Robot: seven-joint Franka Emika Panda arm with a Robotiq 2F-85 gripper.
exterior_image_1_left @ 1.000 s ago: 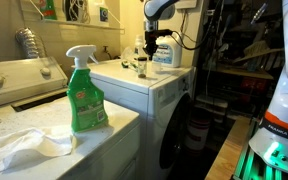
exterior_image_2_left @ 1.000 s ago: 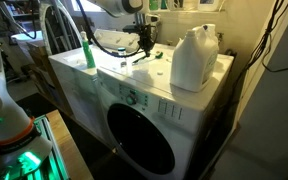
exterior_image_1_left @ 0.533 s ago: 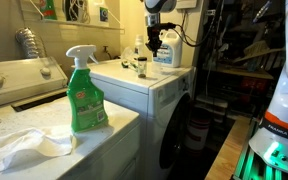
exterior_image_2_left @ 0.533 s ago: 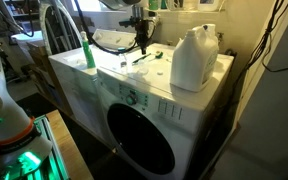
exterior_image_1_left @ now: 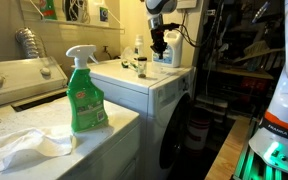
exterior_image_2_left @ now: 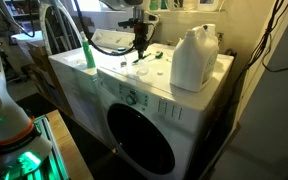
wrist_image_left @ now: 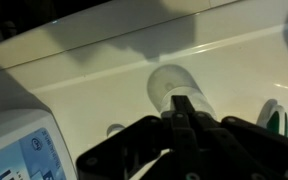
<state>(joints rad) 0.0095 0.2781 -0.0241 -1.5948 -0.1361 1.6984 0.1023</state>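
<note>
My gripper [wrist_image_left: 184, 100] hangs over the white top of a washing machine [exterior_image_2_left: 104, 78], and it shows in both exterior views [exterior_image_1_left: 159, 45] [exterior_image_2_left: 139, 42]. Its fingers are pressed together on the edge of a small clear cup [wrist_image_left: 167, 80], which sticks out past the fingertips just above the washer top [wrist_image_left: 84, 90]. A large white jug [exterior_image_2_left: 194, 58] stands on the washer close to the gripper. Small items [exterior_image_2_left: 152, 56] lie on the top under and beside it. A small bottle [exterior_image_1_left: 138, 48] stands next to the gripper.
A thin green bottle [exterior_image_2_left: 88, 55] stands on the white machine beside the washer. A green spray bottle [exterior_image_1_left: 84, 95] and a white cloth [exterior_image_1_left: 24, 150] sit on a nearer white laundry machine, with its control panel behind. A green-edged object [wrist_image_left: 274, 120] and the white jug's label show in the wrist view.
The gripper has risen a little above the washer top and shifted slightly sideways. Nothing else has moved.
</note>
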